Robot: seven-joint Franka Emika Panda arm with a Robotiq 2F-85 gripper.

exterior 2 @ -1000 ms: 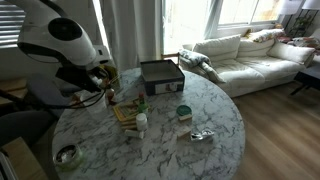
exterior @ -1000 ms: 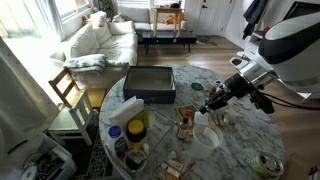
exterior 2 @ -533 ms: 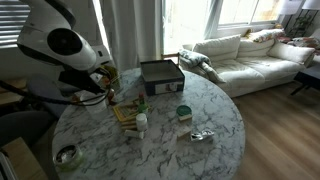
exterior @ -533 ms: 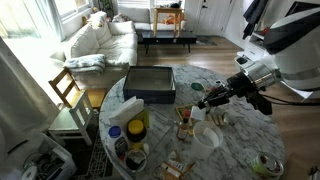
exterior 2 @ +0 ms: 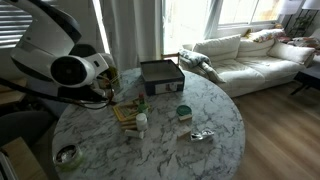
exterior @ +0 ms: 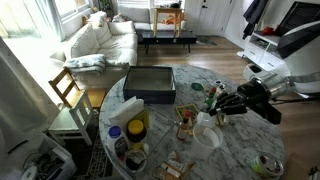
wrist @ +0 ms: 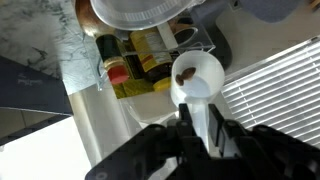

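One white scoop [wrist: 197, 76], with a brown bit lying in its cup, is pinched by its handle in the end effector [wrist: 204, 135], as the wrist view shows. Just beyond the cup stand spice jars [wrist: 133, 62] in a row, and past them a white bowl [wrist: 150, 12]. In an exterior view the end effector hangs over the marble worktop [exterior: 240, 150], near the bowl and well apart from the dark box [exterior: 150, 84]
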